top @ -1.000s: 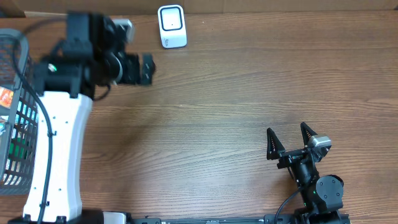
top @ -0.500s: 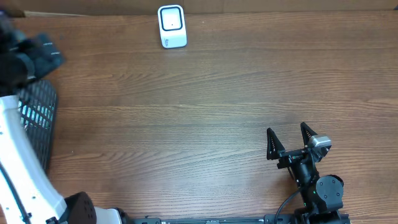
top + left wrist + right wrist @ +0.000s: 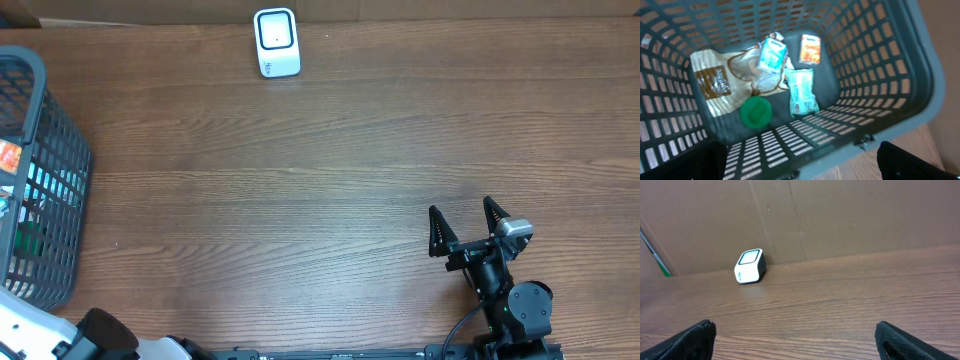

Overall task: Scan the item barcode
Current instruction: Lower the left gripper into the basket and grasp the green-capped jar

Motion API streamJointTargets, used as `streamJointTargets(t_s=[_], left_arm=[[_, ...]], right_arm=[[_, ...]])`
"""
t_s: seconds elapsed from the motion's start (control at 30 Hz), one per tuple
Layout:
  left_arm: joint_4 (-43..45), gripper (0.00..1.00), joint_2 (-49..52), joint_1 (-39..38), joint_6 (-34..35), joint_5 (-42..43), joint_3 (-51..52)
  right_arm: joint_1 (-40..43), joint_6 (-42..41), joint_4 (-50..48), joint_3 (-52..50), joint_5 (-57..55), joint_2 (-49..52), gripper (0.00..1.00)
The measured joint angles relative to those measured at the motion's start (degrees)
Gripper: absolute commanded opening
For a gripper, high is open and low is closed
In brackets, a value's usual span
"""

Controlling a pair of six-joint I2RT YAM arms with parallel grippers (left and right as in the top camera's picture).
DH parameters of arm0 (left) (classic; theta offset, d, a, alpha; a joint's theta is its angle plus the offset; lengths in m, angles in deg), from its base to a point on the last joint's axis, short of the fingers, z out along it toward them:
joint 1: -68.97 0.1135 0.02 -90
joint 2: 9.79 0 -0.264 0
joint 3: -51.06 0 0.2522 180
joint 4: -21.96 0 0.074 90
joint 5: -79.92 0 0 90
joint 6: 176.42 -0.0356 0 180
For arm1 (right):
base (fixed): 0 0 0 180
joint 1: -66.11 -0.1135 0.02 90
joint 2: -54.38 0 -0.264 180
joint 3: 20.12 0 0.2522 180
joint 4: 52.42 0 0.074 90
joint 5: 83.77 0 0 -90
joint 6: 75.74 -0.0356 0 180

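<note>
All jaws stand spread, empty. The pale packet (image 3: 802,92) in the basket (image 3: 926,65) looks light, soft, slippery; pinch across its narrow middle.

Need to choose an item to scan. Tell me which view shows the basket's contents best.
Left wrist: it looks down into the basket, showing a green lid and several packets. Overhead catches only the basket's side at the frame edge, contents mostly cut off. Right wrist shows none of it.

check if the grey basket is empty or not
Not empty: the grey plastic mesh basket holds several items, including a green round lid, a pale teal packet and a small orange packet.
</note>
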Motion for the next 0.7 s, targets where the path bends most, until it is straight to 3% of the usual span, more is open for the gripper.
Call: streamJointTargets(t_s=[0.37, 0.7], left_arm=[[-2.14, 0.98, 10.71, 0.52, -1.27, -0.02, 2.82], [5.90, 0.98, 13.75, 0.52, -3.50, -1.20, 20.02]], right_arm=[[0.00, 0.02, 0.02, 0.00, 0.00, 0.00, 1.00], [0.00, 0.02, 0.00, 0.00, 0.00, 0.00, 1.00]])
